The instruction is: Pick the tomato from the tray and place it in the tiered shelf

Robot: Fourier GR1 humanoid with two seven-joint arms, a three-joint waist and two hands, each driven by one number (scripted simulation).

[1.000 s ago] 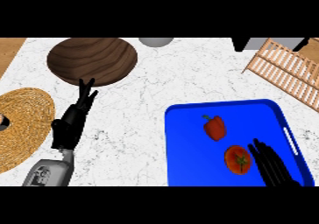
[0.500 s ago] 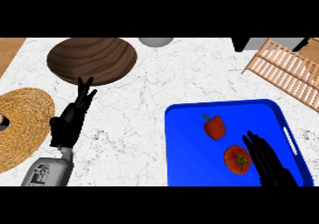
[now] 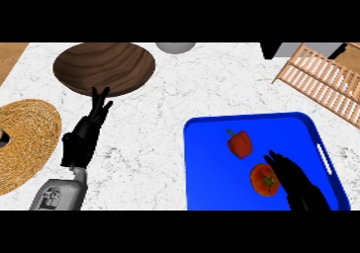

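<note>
Bench (image 3: 175, 106): bare marble strip between blue tray (image 3: 212, 163) and wooden bowl (image 3: 104, 66), passable. Tray interior: red pepper (image 3: 241, 144) just beside tomato (image 3: 264, 180), crowding its upper side. Tiered shelf (image 3: 325, 84) stands beyond the tray's far right corner.

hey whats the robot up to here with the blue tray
The robot's right hand is over the blue tray, its straight fingers right beside the tomato, which lies on the tray and is not yet grasped. A red pepper lies on the tray just beyond it. The left hand hovers open above the counter near a dark wooden bowl and a woven mat. The wooden tiered shelf, where the tomato should go, stands at the upper right.
</note>
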